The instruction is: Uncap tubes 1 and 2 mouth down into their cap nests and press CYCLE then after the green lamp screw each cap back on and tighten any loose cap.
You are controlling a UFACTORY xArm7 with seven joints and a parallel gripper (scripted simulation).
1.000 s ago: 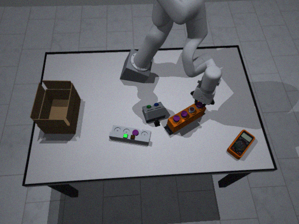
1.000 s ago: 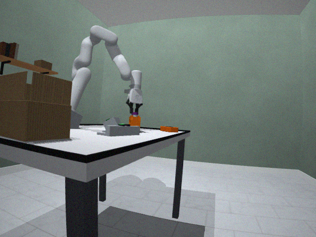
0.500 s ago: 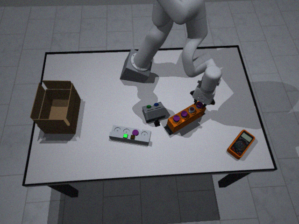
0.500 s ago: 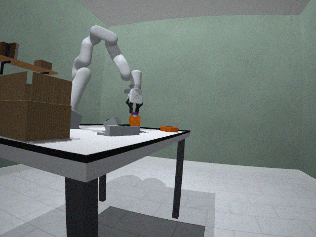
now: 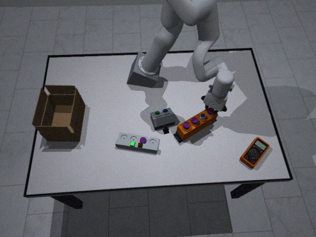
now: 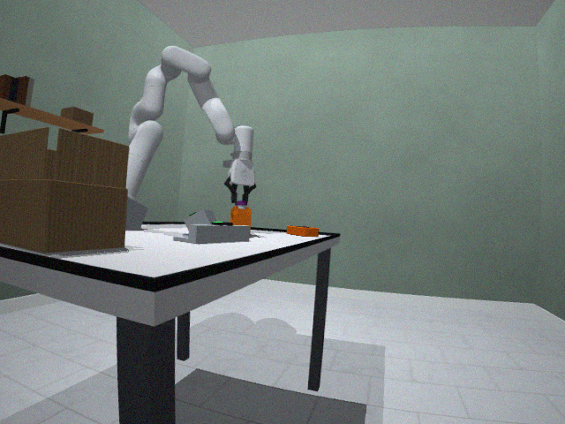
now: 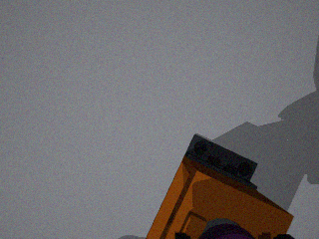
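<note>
The orange decapping station [image 5: 193, 131] [image 6: 240, 215] [image 7: 219, 204] stands right of the middle of the table. Tube 1's purple cap [image 5: 210, 111] [image 6: 241, 203] [image 7: 225, 232] sits on its tube at the station's right end. My gripper [image 5: 212, 109] [image 6: 241, 199] [image 7: 232, 237] hangs straight over it, fingers slightly apart on either side of the cap, not clamping it. Tube 2 [image 5: 202, 116] stands uncapped. Its purple cap [image 5: 142, 139] lies in a nest of the grey cap tray [image 5: 120, 143]. The tray's green lamp [image 5: 132, 143] is lit. Tubes 3 [image 5: 194, 120] and 4 [image 5: 186, 125] carry purple caps.
The grey key housing [image 5: 163, 120] with the green key [image 5: 157, 112] and the blue key [image 5: 165, 110] stands left of the station. An open cardboard box [image 5: 77, 117] [image 6: 64, 205] is at the left. An orange multimeter [image 5: 254, 152] [image 6: 302, 230] lies at the front right.
</note>
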